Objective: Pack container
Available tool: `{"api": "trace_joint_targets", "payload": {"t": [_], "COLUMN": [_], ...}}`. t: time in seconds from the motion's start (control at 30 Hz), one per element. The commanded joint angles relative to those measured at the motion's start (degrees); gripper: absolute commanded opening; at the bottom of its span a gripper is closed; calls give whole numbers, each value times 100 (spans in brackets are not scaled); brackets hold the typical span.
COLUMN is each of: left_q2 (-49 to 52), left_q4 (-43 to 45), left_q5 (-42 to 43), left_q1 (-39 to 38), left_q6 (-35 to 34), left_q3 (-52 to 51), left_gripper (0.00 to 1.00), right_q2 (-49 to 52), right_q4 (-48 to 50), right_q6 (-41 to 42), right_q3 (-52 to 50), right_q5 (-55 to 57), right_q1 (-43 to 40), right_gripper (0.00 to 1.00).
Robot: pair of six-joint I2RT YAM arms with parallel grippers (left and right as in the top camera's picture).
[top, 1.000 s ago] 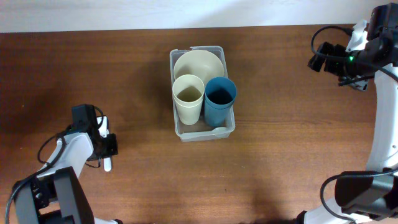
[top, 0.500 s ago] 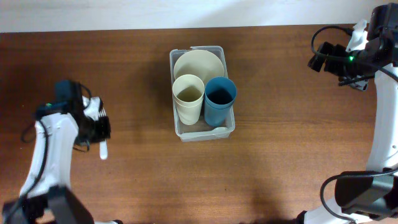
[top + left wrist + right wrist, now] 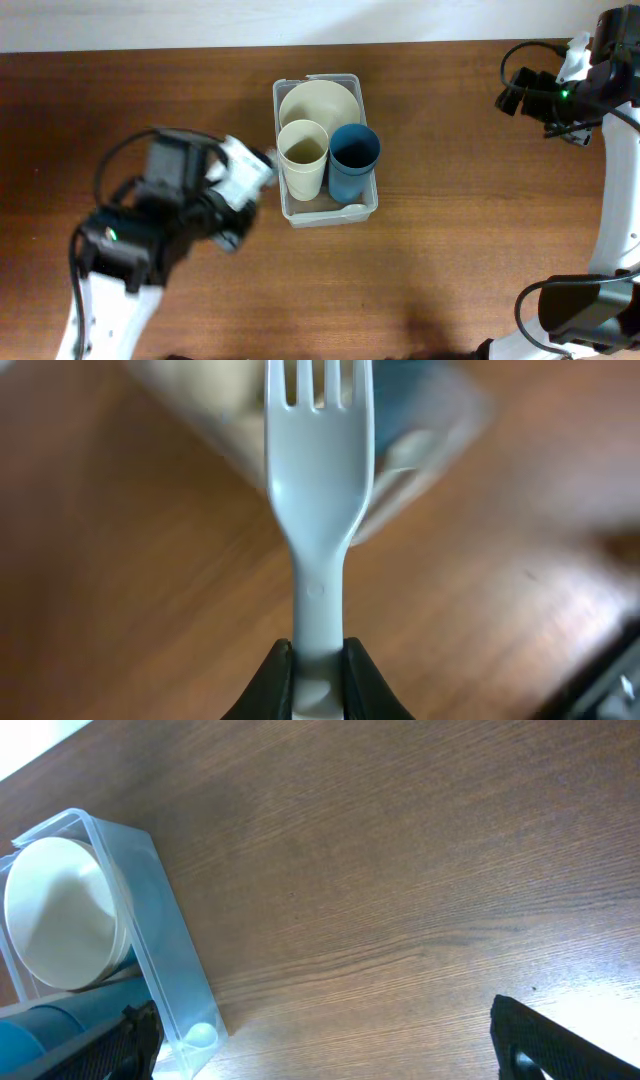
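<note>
Left gripper (image 3: 318, 660) clamps white fork (image 3: 318, 490) by the handle, tines forward. Just ahead of tines: clear container (image 3: 315, 216), holding cream bowl (image 3: 320, 100), cream cup (image 3: 303, 150), blue cup (image 3: 354, 150). Right gripper (image 3: 322, 1020) spread wide; container off to its left, well apart.

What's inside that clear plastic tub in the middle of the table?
The container holds a cream bowl, a cream cup and a blue cup. A small white piece shows at one corner. The cups and bowl cover most of the floor, hiding anything beneath them.
</note>
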Motion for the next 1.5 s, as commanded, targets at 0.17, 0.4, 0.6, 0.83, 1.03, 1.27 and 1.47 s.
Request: {"api": "trace_joint_targets", "payload": {"t": [0.17,0.4,0.6,0.83,1.03,1.27,1.47], "left_q2": [-111,951,2107,2796,3067,2946,2218], "left_q4": [-85,501,1167,1585,1803,1788,1069], "left_q5": [57,-573,-1410,-1650,-1707,-1926,-1926], "left_q1": [-1810,-2144,-2144,-2124,-1965,-1954,-1954], "left_q6": [2238,2575,2389,2653,2660,1993,1357], "left_q3": [39,35,35,35,35,131,695], "left_gripper": [1,1,1,1,1,100,100], "right_q2": [-39,-39,-39,-39,-39,-39,-39], "right_q4": [0,0,0,0,0,0,0], "right_q6": [-2,0,0,-2,-2,-2,-2], "right_q3": [48,50,48,48,48,50,50], "right_q5": [-13,-13,-13,-13,-13,-13,-13], "right_q1": [-9,-9,-9,-9,-9,-9,-9], "right_gripper": [99,99,99,99,99,99,99]}}
